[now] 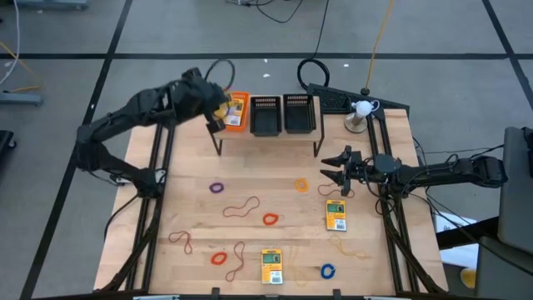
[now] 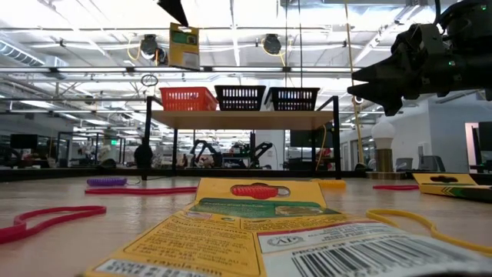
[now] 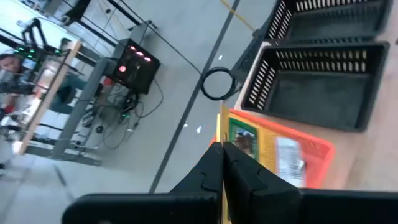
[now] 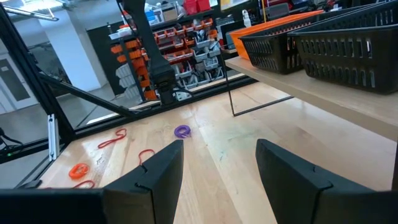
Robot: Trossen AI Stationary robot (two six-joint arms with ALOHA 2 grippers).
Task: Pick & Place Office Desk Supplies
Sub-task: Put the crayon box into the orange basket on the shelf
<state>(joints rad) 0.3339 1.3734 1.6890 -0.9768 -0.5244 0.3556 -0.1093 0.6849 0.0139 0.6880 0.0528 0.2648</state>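
Two arms over the tabletop (image 1: 275, 179): left pincer (image 1: 218, 112) is up at the shelf (image 1: 271, 137), clamped on a yellow-and-green card box (image 1: 220, 117) held over the orange bin (image 1: 237, 112), where another box (image 3: 273, 149) already lies. Two black bins (image 1: 283, 114) sit beside it. Right pincer (image 1: 333, 167) hovers spread wide, holding nothing, above the tabletop's right side. Two more boxes lie flat, one near it (image 1: 336, 215), one at the front edge (image 1: 271, 266). Purple (image 1: 217, 187), red (image 1: 270, 219), orange (image 1: 218, 258) and blue (image 1: 327, 271) rings are scattered, with loopy bands (image 1: 241, 207) between.
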